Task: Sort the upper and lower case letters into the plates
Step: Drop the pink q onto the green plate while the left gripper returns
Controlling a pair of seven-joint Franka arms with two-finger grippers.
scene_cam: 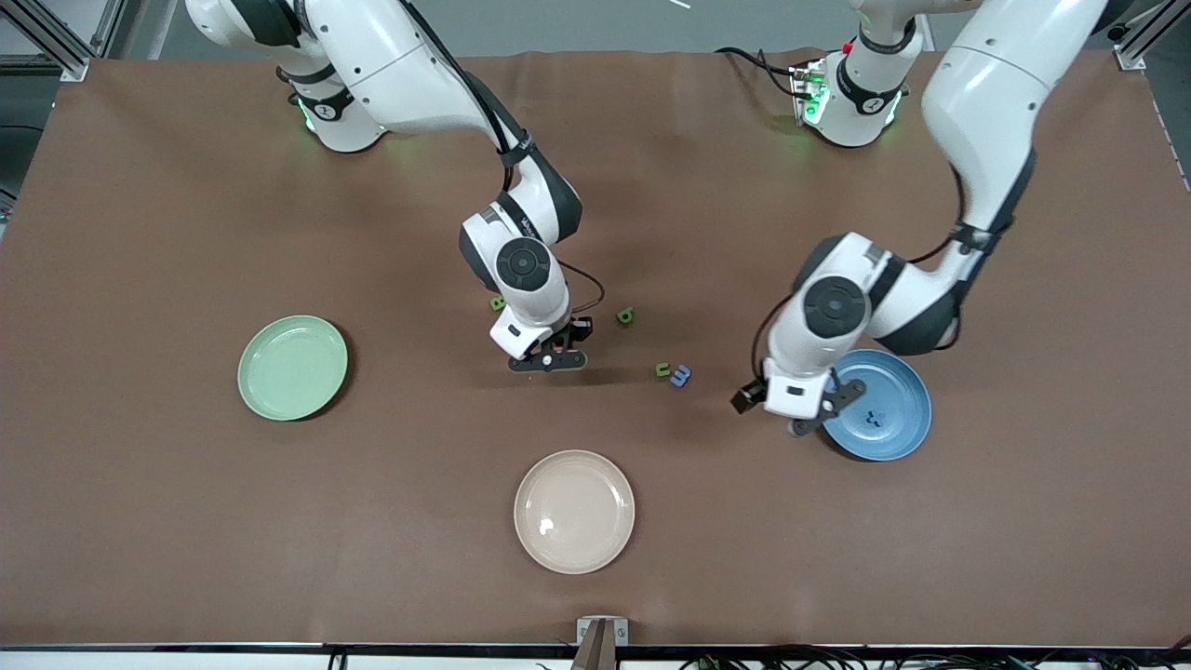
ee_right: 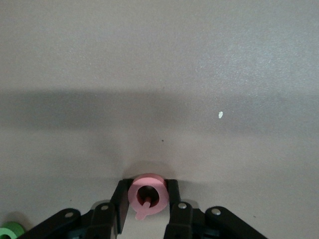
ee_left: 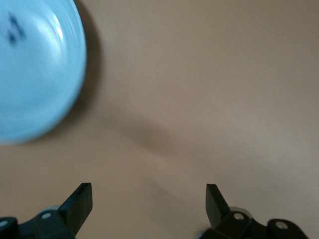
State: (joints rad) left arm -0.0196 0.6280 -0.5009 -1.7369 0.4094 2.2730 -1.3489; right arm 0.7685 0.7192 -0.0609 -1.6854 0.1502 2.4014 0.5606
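Right gripper (scene_cam: 549, 359), low over the brown table (scene_cam: 186, 521) near its middle: the fingers (ee_right: 121, 201) are clenched on a pink-red letter (ee_right: 147, 195), a ring-shaped piece with a short tail, held between the two pads. In the right wrist view a green letter (ee_right: 10, 232) shows at the frame's corner, close beside this gripper on the table.

Left gripper (scene_cam: 811, 409), above the table at the rim of the blue plate (scene_cam: 898, 419): its fingers (ee_left: 79, 201) are spread wide and hold nothing. The plate lies just beside it, toward the left arm's end of the table, and carries one dark blue letter (scene_cam: 871, 418).

Between the two grippers lie a small green letter (scene_cam: 662, 370) and a blue letter (scene_cam: 681, 376), touching or nearly so. A further green letter (scene_cam: 625, 316) lies just beside the right gripper, toward the left arm's end and farther from the front camera. Another green piece (scene_cam: 498, 302) peeks out from under the right arm's wrist.

The mint green plate (scene_cam: 292, 367) lies well apart from the right gripper, toward the right arm's end of the table; no letter shows in it. The cream plate (scene_cam: 574, 511) lies nearer the front camera than the right gripper.
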